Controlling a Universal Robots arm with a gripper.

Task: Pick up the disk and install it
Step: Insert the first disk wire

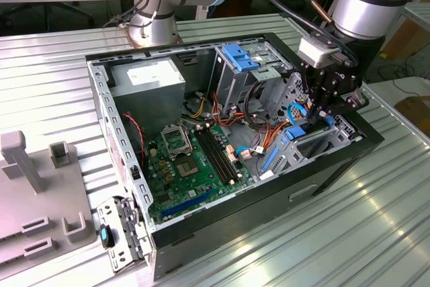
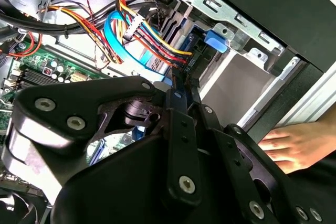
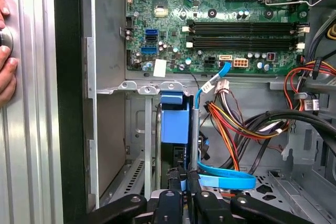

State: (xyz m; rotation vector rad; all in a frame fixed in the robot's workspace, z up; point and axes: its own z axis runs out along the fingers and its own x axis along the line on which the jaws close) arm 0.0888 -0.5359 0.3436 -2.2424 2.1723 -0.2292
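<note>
The claw (image 1: 317,117) hangs low inside the open PC case (image 1: 322,173), at the front corner on the exterior view's right. Its two fingers are v. close together, w/ only a thin gap. They look pinched on the top edge of the disk (image 3: 174,121), so I judge it is holding the disk.

Where the disk is: right under the claw, standing on its thin edge, not flat. In the first wrist view its blue frame points straight away from the fingers (image 3: 170,195), down into the grey metal bay (image 3: 113,145). So the long side runs in line w/ the claw's reach, and the way in is straight ahead, not sideways.

Room to move:
- One side: the bay's metal wall and rails sit just beside the disk. Tight fit.
- Other side: a bunch of red, yellow and orange wires (image 3: 236,124) and a flat blue cable (image 3: 226,179) lie v. near the fingers. They could snag.
- Past the bay is the green board (image 3: 173,24), well apart from the disk.

A person's hand (image 3: 5,72) is at the table beside the case, near that same corner. The case sits on a ribbed metal tabletop (image 1: 336,233).

How far in the disk sits, I can't tell.
</note>
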